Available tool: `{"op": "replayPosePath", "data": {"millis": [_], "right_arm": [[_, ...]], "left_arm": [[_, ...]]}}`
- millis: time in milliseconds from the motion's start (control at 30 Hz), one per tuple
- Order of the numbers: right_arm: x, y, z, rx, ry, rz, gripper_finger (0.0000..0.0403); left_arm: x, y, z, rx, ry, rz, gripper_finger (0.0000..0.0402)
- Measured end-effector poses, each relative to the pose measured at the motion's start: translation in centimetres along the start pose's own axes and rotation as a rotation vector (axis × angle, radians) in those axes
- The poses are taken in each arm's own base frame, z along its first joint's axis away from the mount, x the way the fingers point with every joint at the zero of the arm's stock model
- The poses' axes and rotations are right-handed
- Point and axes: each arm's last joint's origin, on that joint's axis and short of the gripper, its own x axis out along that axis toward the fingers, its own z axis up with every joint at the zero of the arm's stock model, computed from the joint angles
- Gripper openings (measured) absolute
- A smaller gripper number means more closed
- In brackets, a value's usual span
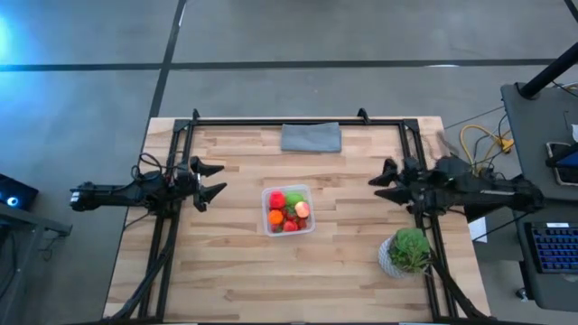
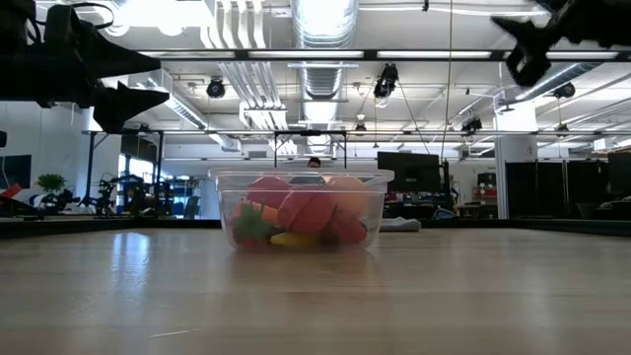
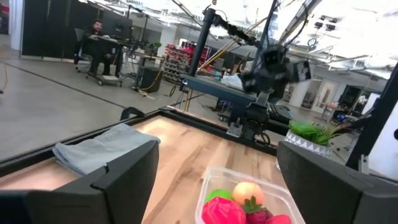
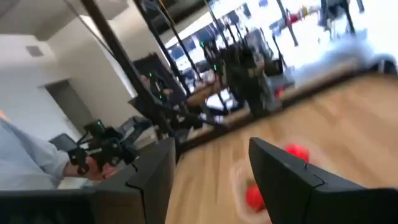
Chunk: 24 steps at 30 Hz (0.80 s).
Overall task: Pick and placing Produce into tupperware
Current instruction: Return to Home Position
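The clear tupperware [image 1: 288, 209] stands on its base at the middle of the wooden table, and the produce [image 1: 289, 210] lies inside it: pink, green, orange, peach and red pieces. The low view shows the tupperware [image 2: 301, 210] with the produce [image 2: 306, 219] heaped in it. My left gripper [image 1: 213, 179] hovers open to the box's left, above the table, with nothing between its fingers. My right gripper [image 1: 381, 185] hovers open to the box's right, also holding nothing. The left wrist view looks over the tupperware [image 3: 249, 199]; in the right wrist view it [image 4: 267, 180] is blurred.
A grey folded cloth [image 1: 311, 137] lies at the table's far edge. A leafy potted plant [image 1: 405, 252] stands near the right front corner, below my right arm. A black frame [image 1: 271, 120] runs around the table. Bare wood lies in front of the box. A person sits far off [image 3: 96, 43].
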Motion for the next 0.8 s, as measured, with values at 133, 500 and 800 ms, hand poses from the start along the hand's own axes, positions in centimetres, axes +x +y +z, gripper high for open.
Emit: {"op": "replayPosePath", "data": {"millis": [133, 500, 800], "right_arm": [[-1.4, 2.0, 2.7, -0.132, -0.076, 0.039, 0.0199], [-2.8, 0.5, -0.5, -0.077, -0.168, 0.088, 0.0198], [-2.2, -0.6, -2.0, -0.081, -0.145, 0.077, 0.0198]], "left_arm": [[0.0, 0.0, -0.1, 0.020, -0.001, 0.011, 0.0313], [0.0, 0.2, -0.4, -0.011, -0.007, 0.027, 0.0313], [0.1, 0.2, -0.5, -0.009, 0.001, 0.029, 0.0313]]}}
